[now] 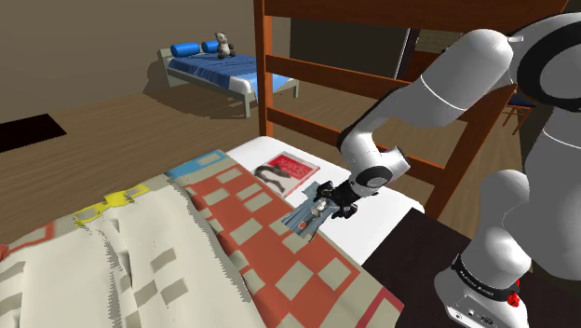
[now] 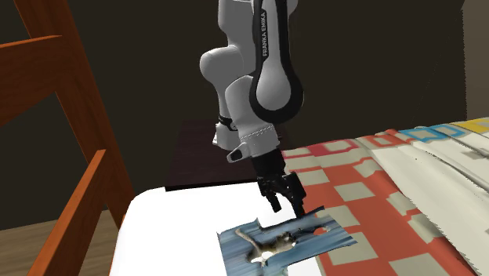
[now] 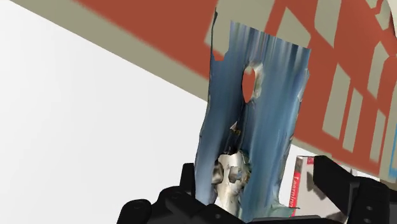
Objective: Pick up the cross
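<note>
the gripper (image 2: pixel 288 208) hung low over the bed with its two black fingers (image 3: pixel 343 188) standing apart, clasping nothing. the cross (image 3: pixel 257 95), a pale figure on a ragged blue slab, lay flat with its near end between those fingers and the rest running away ahead of the tool. one finger sat close against the slab's edge. the other stood clear of it, with part of a red book showing in the gap. beyond the far end of the cross lay the red and beige checked quilt (image 3: pixel 343 76).

the step in hand looked like the closing of the grasp. to do it well, the tool probably needed to shift a little away from the clear finger so the slab sat centred, and to sink until the tips were below the slab's thin edges, which seemed likely to slip out otherwise. then a slow squeeze and a straight lift, away from the quilt.

just beside the clear finger lay the red book (image 3: pixel 296 184). its spine carried white lettering that i could not read for sure. the arm (image 2: pixel 262 47) bore the words "franka emika".
</note>
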You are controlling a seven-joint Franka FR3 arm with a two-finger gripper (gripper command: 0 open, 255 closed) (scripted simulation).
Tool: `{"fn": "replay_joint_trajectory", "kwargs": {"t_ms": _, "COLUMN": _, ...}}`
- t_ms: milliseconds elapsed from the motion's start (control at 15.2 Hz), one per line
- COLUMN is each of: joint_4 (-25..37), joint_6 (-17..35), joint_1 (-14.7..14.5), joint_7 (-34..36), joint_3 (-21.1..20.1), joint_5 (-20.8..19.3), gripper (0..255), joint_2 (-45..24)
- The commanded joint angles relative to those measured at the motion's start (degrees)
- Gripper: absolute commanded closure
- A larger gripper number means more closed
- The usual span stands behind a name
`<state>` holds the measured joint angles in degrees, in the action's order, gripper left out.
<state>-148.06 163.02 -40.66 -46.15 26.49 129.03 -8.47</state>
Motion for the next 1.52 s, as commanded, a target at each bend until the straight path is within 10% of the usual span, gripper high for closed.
{"fn": "replay_joint_trajectory", "kwargs": {"t_ms": 0, "joint_4": 1.3, "joint_6": -2.6, "joint_1": -0.4, "joint_7": -3.9, "joint_3": 0.4, "joint_5": 6.3, "gripper": 0, "joint_2": -3.5}}
{"fn": "replay_joint_trajectory", "kwargs": {"t_ms": 528, "joint_4": 2.6, "joint_6": -7.8, "joint_1": -0.3, "joint_7": -7.0, "joint_3": 0.7, "joint_5": 10.6, "gripper": 0, "joint_2": -10.2}}
{"fn": "replay_joint_trajectory", "kwargs": {"t_ms": 594, "joint_4": 2.8, "joint_6": -7.9, "joint_1": -0.3, "joint_7": -6.9, "joint_3": 0.7, "joint_5": 10.6, "gripper": 255, "joint_2": -10.4}}
{"fn": "replay_joint_trajectory", "kwargs": {"t_ms": 1452, "joint_4": 1.8, "joint_6": -4.7, "joint_1": -0.5, "joint_7": -5.3, "joint_3": 0.7, "joint_5": 8.1, "gripper": 255, "joint_2": -6.1}}
